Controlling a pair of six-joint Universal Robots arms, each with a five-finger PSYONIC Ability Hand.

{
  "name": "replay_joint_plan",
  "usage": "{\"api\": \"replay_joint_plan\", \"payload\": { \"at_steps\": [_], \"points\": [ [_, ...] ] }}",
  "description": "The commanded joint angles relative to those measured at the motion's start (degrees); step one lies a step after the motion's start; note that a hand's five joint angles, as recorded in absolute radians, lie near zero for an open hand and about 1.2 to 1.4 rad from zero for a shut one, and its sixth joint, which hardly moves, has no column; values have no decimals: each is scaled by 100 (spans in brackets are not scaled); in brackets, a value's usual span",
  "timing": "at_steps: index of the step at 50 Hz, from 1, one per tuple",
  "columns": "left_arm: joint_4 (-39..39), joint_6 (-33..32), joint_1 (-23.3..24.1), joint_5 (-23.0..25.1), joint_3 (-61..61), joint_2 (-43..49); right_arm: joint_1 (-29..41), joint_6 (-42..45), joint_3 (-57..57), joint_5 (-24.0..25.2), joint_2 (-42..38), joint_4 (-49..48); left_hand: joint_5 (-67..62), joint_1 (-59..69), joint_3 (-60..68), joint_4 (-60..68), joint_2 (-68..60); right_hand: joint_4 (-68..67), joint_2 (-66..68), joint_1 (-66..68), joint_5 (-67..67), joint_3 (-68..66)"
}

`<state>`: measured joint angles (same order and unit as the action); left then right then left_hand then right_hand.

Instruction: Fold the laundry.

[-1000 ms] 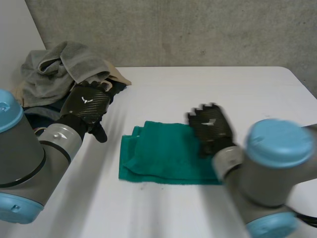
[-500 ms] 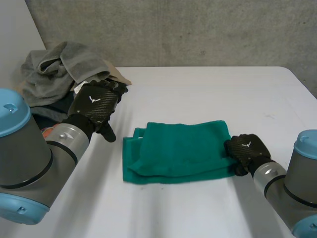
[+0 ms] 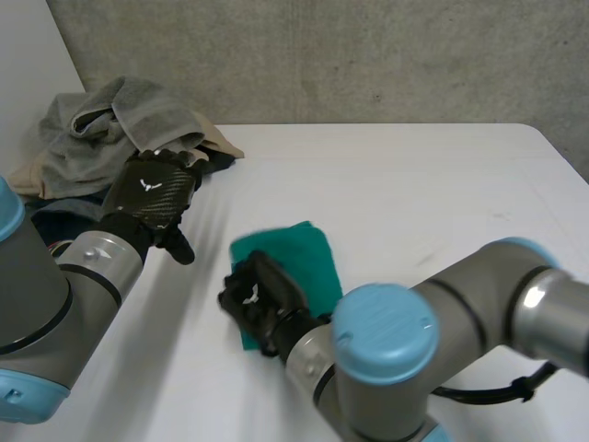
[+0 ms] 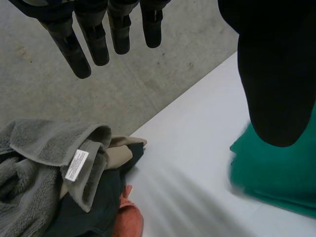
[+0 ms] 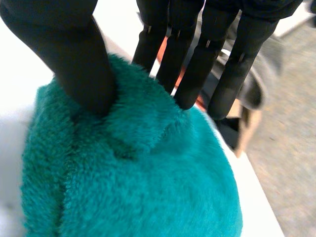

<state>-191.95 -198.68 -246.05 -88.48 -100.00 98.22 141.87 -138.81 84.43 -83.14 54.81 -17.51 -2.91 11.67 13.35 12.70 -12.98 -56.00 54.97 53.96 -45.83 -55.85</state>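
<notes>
A green towel (image 3: 296,250) lies folded over on the white table (image 3: 433,184), near its middle. My right hand (image 3: 259,299) is at the towel's left front edge, its arm reaching across from the right. In the right wrist view the thumb (image 5: 74,49) and fingers (image 5: 197,64) pinch a thick fold of the green towel (image 5: 133,187). My left hand (image 3: 152,189) hovers open to the towel's left, by the laundry pile. In the left wrist view its fingers (image 4: 94,34) hang straight, with the green towel (image 4: 276,173) beside the thumb.
A pile of laundry (image 3: 110,133) sits at the table's back left corner: grey towels, a beige piece, dark and orange cloth (image 4: 49,173). A concrete wall rises behind the table. The pile (image 5: 256,84) lies just past my left hand's fingertips.
My right hand has carried the towel's right edge across to the left, doubling the towel over to about half its width. My left hand has hardly moved.
</notes>
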Motion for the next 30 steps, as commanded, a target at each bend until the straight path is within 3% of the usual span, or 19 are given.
{"api": "replay_joint_plan", "payload": {
  "at_steps": [1, 7, 14, 19, 24, 30],
  "points": [
    [-9, 14, -83, -12, 68, -4, 34, -751, 64, 43, 90, -164, 169, -45, -213, -147, 176, 3564, -3460, -3360, 3547, 3549],
    [-97, 119, 48, -21, 367, 22, -809, -2474, 302, -36, 1277, -218, 118, 6, -162, -97, 125, 4390, -4286, -4186, 4373, 4375],
    [-45, 822, 698, -91, 973, 469, -1539, -3546, 259, -194, 1559, 765, 85, 39, -129, -64, 92, 4323, -4219, -4119, 4306, 4308],
    [122, 1253, 1234, -266, 1290, 1014, -1654, -3864, -136, -185, 1095, 1311, 34, 90, -78, -13, 41, 4222, -4118, -4018, 4205, 4206],
    [526, 1306, 1709, -1169, 1457, 1716, -1671, -3900, -637, -150, 461, 1839, 68, 56, -112, -47, 75, 4155, -4051, -3951, 4138, 4139],
    [659, 1271, 1815, -1585, 1396, 2210, -1628, -3803, -1051, -124, -286, 2112, 85, 39, -129, -63, 92, 3970, -3866, -3766, 3953, 3954]
  ]
}}
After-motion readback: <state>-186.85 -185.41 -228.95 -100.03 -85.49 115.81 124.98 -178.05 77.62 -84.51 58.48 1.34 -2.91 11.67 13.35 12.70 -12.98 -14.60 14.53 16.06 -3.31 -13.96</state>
